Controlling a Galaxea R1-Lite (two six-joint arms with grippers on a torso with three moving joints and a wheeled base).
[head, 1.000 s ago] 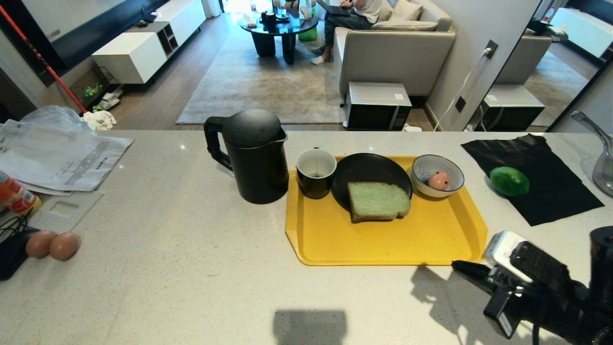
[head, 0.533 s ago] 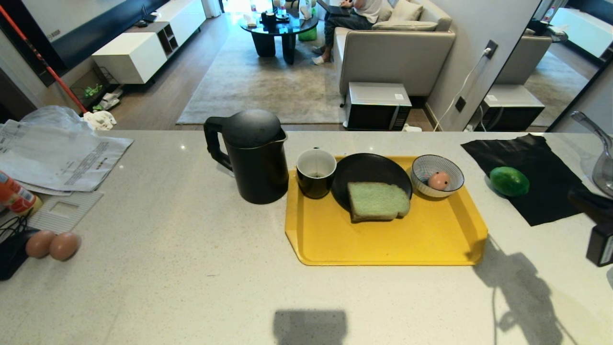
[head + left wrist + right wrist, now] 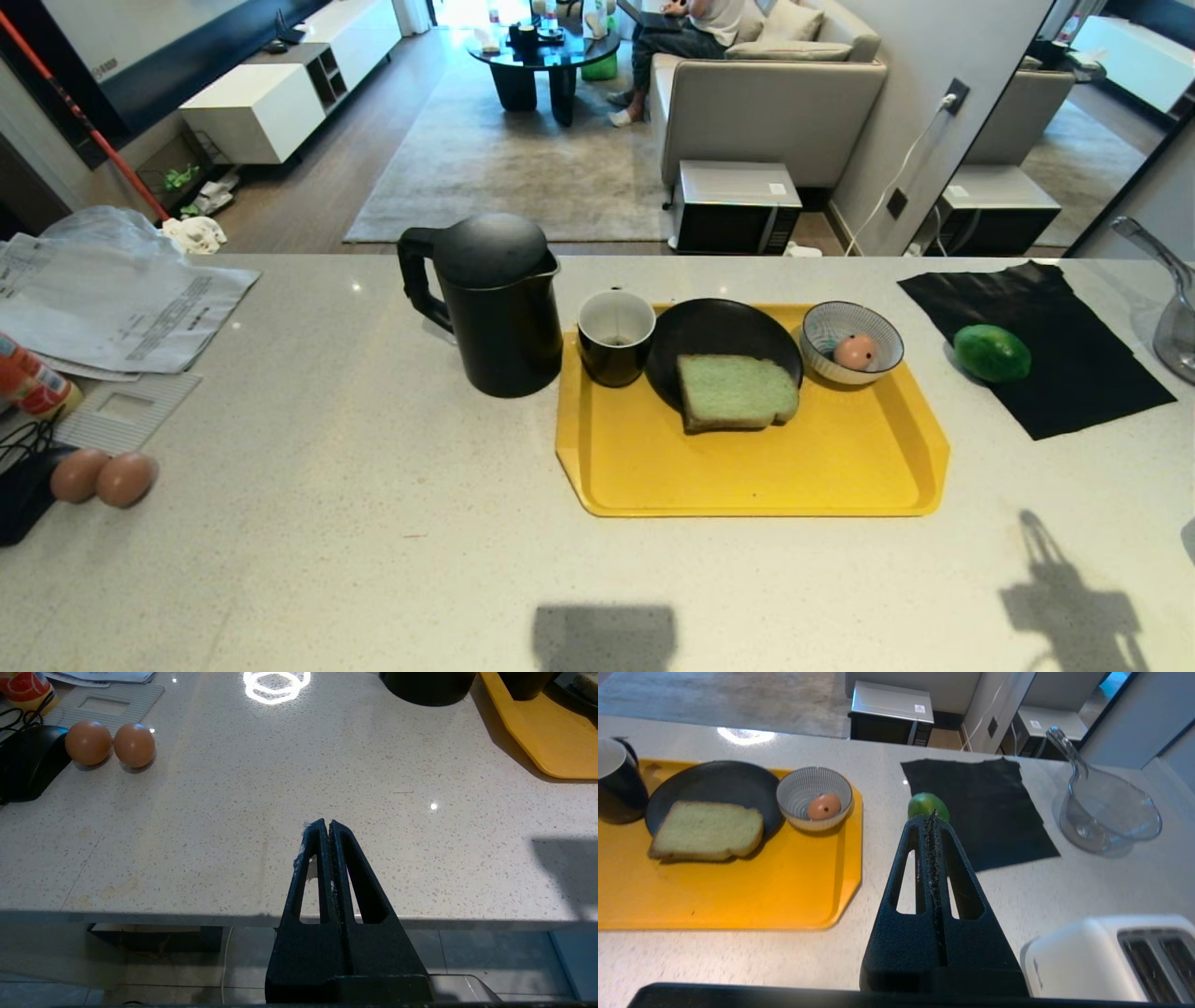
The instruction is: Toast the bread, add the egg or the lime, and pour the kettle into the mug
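Note:
The pale green bread lies half on a black plate on the yellow tray. Left of the plate stands the black mug, white inside, and left of that the tall black kettle. The pinkish egg rests in a striped bowl at the tray's far right corner. The lime lies on a black cloth. My right gripper hangs shut and empty above the counter, short of the lime. My left gripper is shut and empty over the counter's near edge.
A white toaster stands near my right gripper. A clear glass jug sits right of the cloth. Two brown eggs, papers and a black mouse lie at the counter's left. A person sits on a sofa beyond.
My right arm has swung out of the head view to the right; only its shadow stays on the counter. The things on the tray have not moved.

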